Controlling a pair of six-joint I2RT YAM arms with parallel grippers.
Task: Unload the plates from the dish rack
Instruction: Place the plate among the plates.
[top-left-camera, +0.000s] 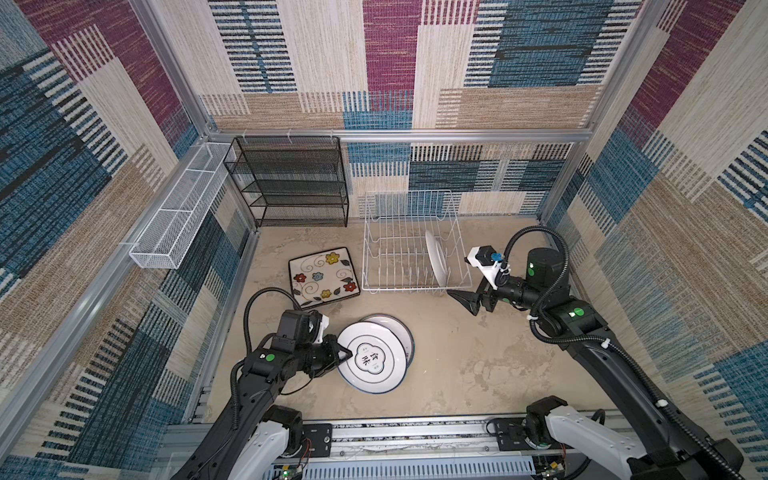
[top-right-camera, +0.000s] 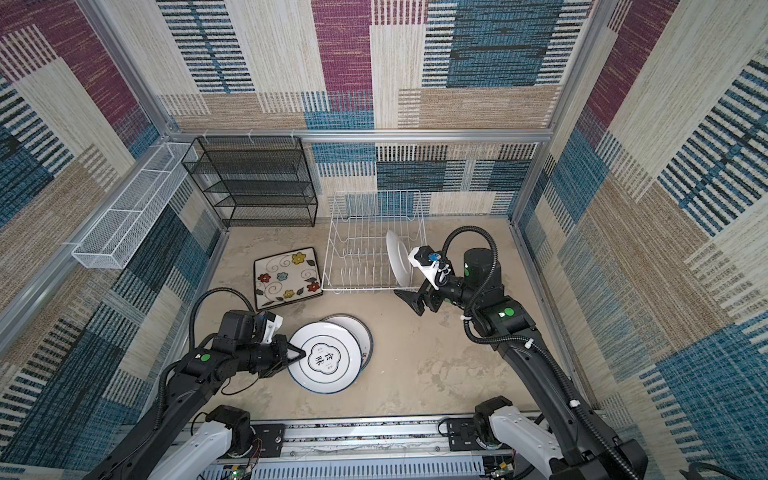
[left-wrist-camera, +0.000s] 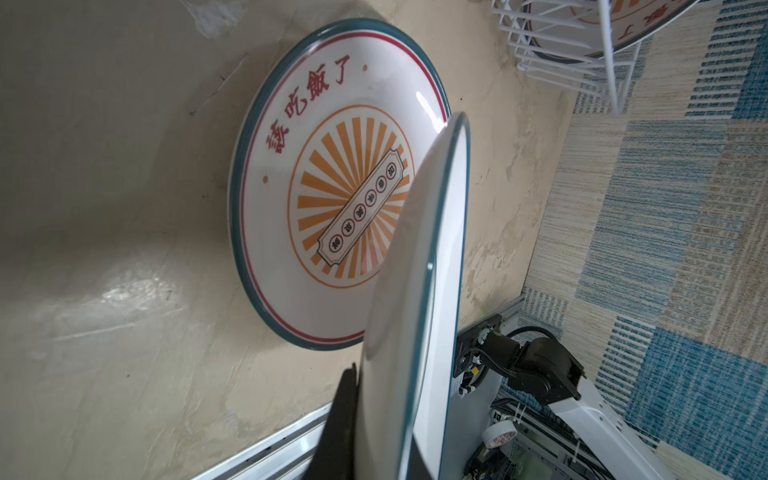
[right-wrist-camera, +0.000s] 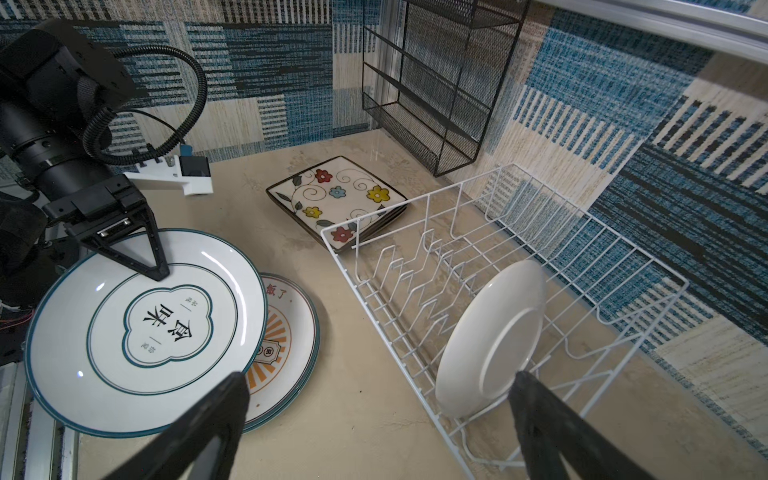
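Note:
My left gripper (top-left-camera: 345, 354) (top-right-camera: 300, 354) is shut on the rim of a round white plate (top-left-camera: 372, 357) (right-wrist-camera: 145, 328) with a teal edge and a black-lettered emblem. That plate hangs tilted over round sunburst plates (left-wrist-camera: 332, 199) (top-left-camera: 401, 328) lying on the table. Square flowered plates (top-left-camera: 323, 276) (right-wrist-camera: 336, 195) are stacked to the left of the white wire dish rack (top-left-camera: 415, 249) (right-wrist-camera: 582, 291). One white-backed round plate (top-left-camera: 436, 259) (right-wrist-camera: 490, 336) stands upright at the rack's right end. My right gripper (top-left-camera: 463, 299) (right-wrist-camera: 374, 415) is open and holds nothing, just in front of the rack's near right corner.
A black mesh shelf unit (top-left-camera: 291, 183) stands against the back wall, left of the rack. A long white mesh basket (top-left-camera: 178, 212) hangs on the left wall. An aluminium rail (top-left-camera: 374, 432) carrying both arm bases runs along the front edge. Patterned walls enclose the table.

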